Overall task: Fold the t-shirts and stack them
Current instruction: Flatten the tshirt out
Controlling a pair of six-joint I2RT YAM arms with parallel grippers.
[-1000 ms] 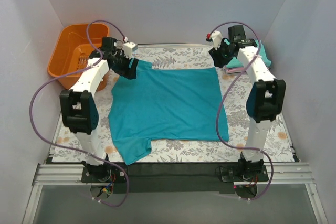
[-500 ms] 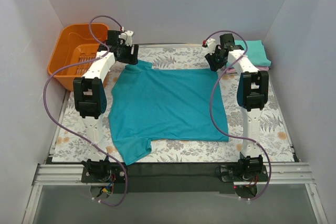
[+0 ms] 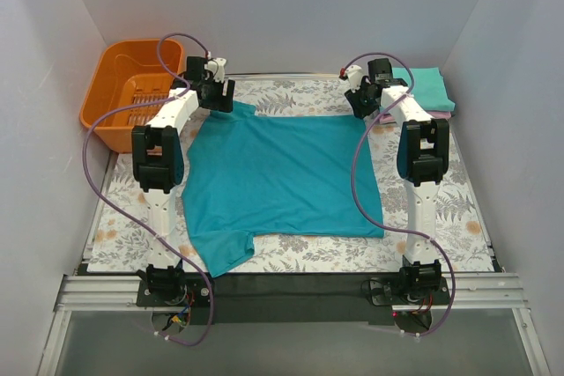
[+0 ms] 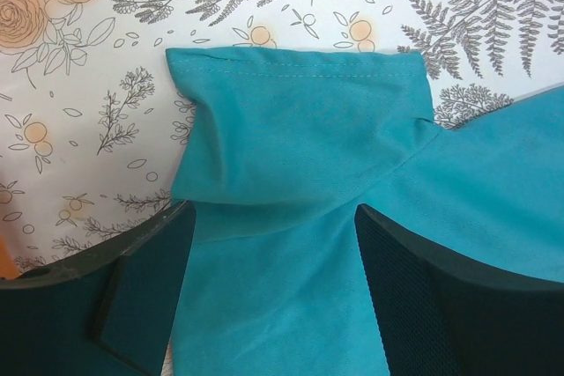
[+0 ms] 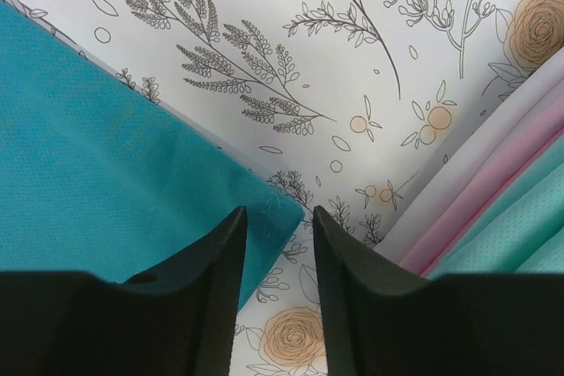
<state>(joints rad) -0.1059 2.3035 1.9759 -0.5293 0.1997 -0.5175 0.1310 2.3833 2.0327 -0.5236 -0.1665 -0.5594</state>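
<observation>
The deep teal-blue t-shirt (image 3: 282, 178) lies spread flat on the floral tablecloth. Its far left sleeve (image 4: 291, 121) sits just beyond my left gripper (image 4: 271, 217), which hovers open over the shoulder cloth (image 3: 217, 99) without pinching it. My right gripper (image 5: 278, 213) is at the shirt's far right corner (image 3: 359, 105). Its jaws stand narrowly apart and open, with the corner (image 5: 286, 213) lying flat between them. A folded mint-teal t-shirt (image 3: 425, 85) rests on a folded pink one (image 5: 502, 191) at the far right.
An orange plastic basket (image 3: 99, 105) stands at the far left corner, on the tablecloth. White walls close in the table on three sides. The folded stack (image 5: 529, 244) lies close to the right of my right gripper.
My right gripper has come down to the shirt's far corner, and its jaws have narrowed. The left gripper has shifted farther back over the sleeve and opened slightly.
</observation>
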